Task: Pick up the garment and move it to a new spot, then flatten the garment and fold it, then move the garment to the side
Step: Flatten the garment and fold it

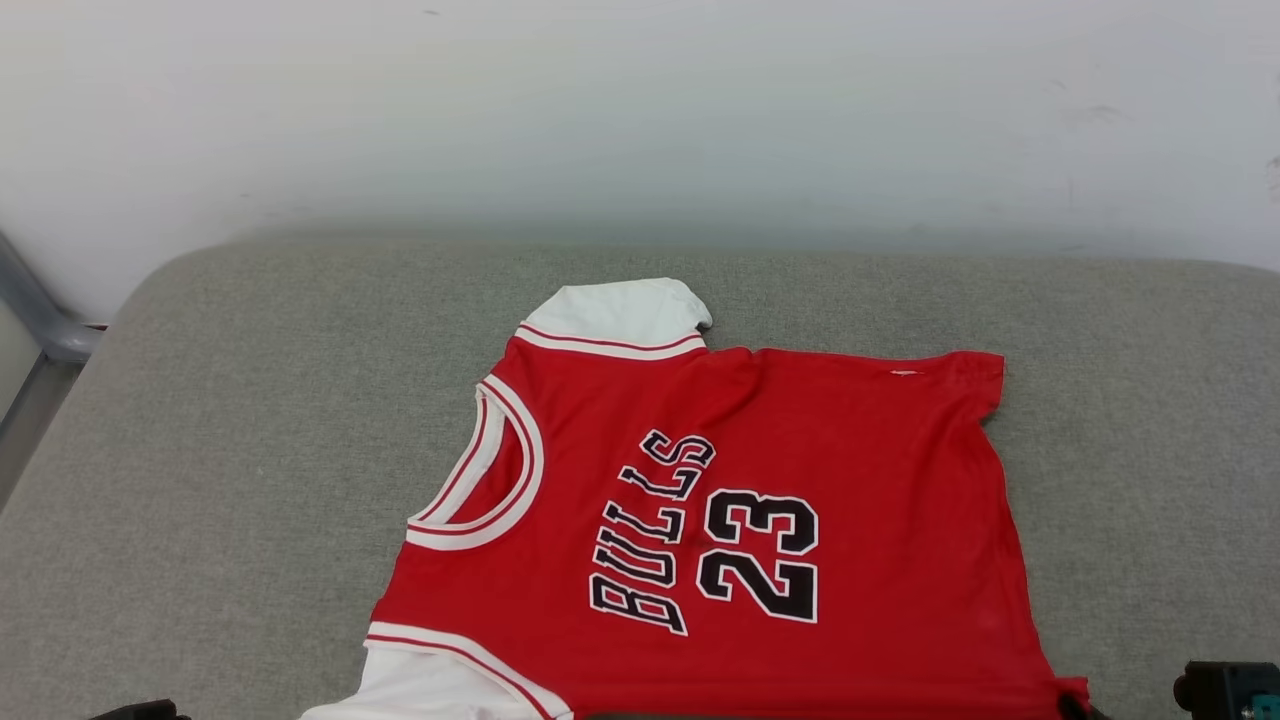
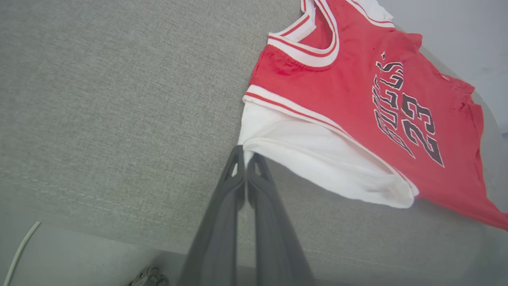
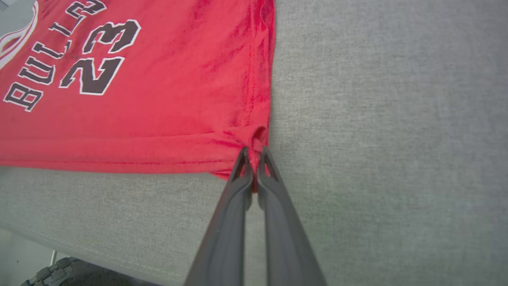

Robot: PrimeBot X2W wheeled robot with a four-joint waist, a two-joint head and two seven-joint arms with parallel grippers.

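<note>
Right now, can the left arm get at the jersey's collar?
Probably not yet: the left gripper is shut on the jersey's white sleeve. The collar lies uncovered beyond it, so it'd have to let go first.

The red garment (image 1: 800,450) lies spread flat on the grey fabric-covered table (image 1: 250,420), its neck opening to the left and hem to the right, one white sleeve toward the pale wall (image 1: 640,110) behind, the other at the picture's bottom edge, black white-edged "BULLS 23" lettering facing up.
</note>
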